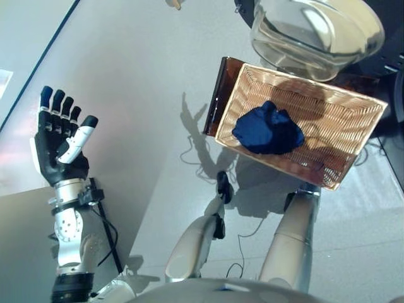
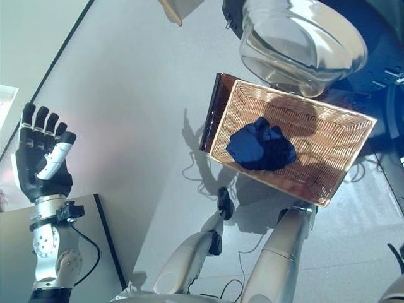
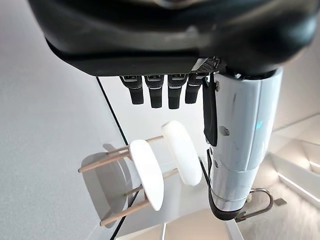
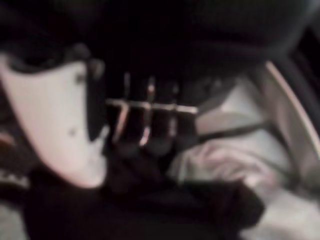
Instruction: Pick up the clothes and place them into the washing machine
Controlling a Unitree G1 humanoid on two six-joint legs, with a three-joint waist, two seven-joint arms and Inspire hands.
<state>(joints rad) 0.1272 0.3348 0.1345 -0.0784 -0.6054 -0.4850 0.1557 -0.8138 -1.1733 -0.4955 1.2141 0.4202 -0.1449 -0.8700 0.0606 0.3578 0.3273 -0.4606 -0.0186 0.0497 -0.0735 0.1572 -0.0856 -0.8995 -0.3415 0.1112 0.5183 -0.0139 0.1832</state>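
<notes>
A dark blue garment (image 1: 268, 129) lies bunched in a wicker basket (image 1: 344, 120) on a brown stand at the right. Just beyond the basket, the washing machine's round glass door (image 1: 315, 31) stands open. My left hand (image 1: 60, 148) is held up at the far left, well away from the basket, open with its fingers straight and nothing in it. My right hand (image 4: 150, 50) shows only in the right wrist view, close over a dark cloth (image 4: 140, 200) and a pale cloth (image 4: 220, 160) beside a curved rim (image 4: 295, 115). Its grip is too blurred to read.
A brown panel (image 1: 218, 95) stands against the basket's left side. A grey slab (image 1: 25, 246) fills the lower left corner under my left arm. Two white stools (image 3: 150, 170) show past my left hand. A dark line (image 1: 38, 63) crosses the grey floor.
</notes>
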